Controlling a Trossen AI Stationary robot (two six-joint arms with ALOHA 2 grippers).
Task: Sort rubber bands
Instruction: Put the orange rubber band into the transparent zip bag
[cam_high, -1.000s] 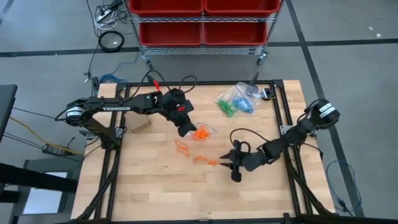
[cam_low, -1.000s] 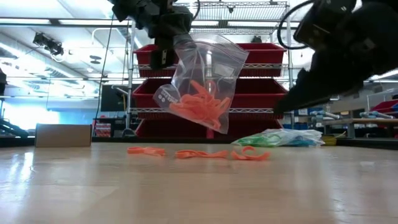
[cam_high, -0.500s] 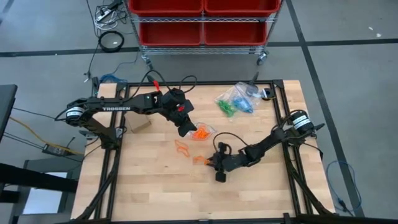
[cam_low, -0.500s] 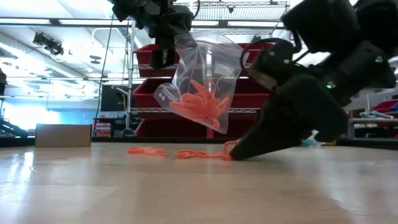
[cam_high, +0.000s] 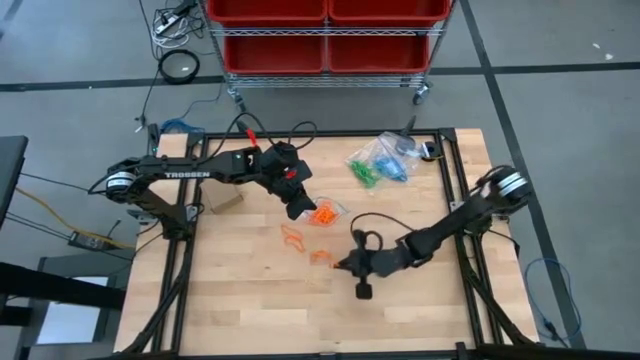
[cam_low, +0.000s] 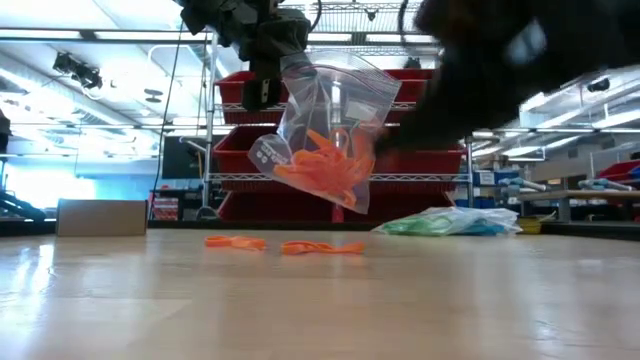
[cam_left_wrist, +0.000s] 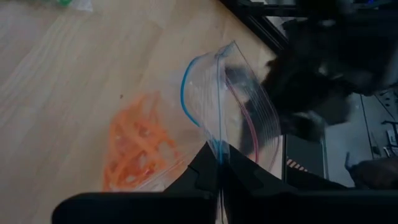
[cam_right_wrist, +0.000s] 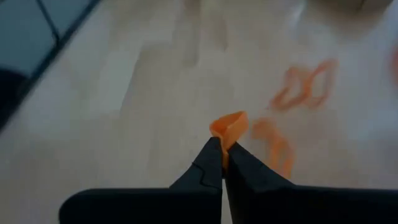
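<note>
From above, the left gripper (cam_high: 297, 211) hangs over the middle of the table (cam_high: 250, 310), clenched on the rim of a clear bag (cam_high: 326, 212) that already carries orange rubber bands. The right gripper (cam_high: 343, 263) sits low just beside the loose orange bands (cam_high: 293, 237) lying near the table's centre. A second bag with green and blue bands (cam_high: 378, 163) rests near the far edge, towards the right corner, well apart from both arms.

At table height, the bag (cam_low: 325, 130) dangles open-mouthed with a good clump of orange bands (cam_low: 322, 168) in its bottom. Two small orange heaps (cam_low: 235, 242) lie on the wood beneath it.

The left wrist camera shows the fingers (cam_left_wrist: 208, 177) pinching the bag's blue-lined edge (cam_left_wrist: 198, 99), the orange clump (cam_left_wrist: 134, 149) sagging inside.

The right wrist camera shows the jaws pressed together on one folded orange band (cam_right_wrist: 229, 126), with other orange loops (cam_right_wrist: 305, 87) on the table beyond.

My reading: the orange sorting is well underway, with a few bands left to bag, this one included.
</note>
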